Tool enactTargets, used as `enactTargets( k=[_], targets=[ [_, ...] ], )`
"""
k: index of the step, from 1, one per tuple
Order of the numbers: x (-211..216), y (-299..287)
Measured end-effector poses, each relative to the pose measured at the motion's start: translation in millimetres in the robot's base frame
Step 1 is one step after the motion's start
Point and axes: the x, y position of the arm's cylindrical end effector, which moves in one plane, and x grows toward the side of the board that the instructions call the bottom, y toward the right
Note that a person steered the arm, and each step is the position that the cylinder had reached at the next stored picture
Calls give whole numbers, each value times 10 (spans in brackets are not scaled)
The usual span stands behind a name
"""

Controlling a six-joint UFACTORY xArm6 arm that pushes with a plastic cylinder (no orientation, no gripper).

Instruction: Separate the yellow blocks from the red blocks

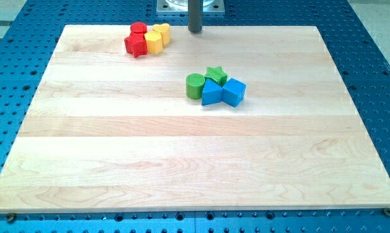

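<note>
Near the top left of the wooden board [182, 155] sits a tight cluster of red and yellow blocks. A red cylinder [138, 29] is at the cluster's top and a red star-like block [136, 45] at its left. A yellow hexagonal block [154, 43] touches the red star's right side, and another yellow block [162, 32] lies to its upper right. My tip [195, 30] is at the board's top edge, to the right of the yellow blocks and apart from them.
A second cluster lies near the board's middle: a green cylinder [195, 86], a green star [215, 75], a blue triangular block [211, 93] and a blue cube [234, 91]. The blue perforated table [376, 77] surrounds the board.
</note>
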Motion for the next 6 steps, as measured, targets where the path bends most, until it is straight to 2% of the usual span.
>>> enactTargets(
  k=[3,4,6],
  targets=[
    [8,-671],
    [146,-746],
    [1005,-780]
  ],
)
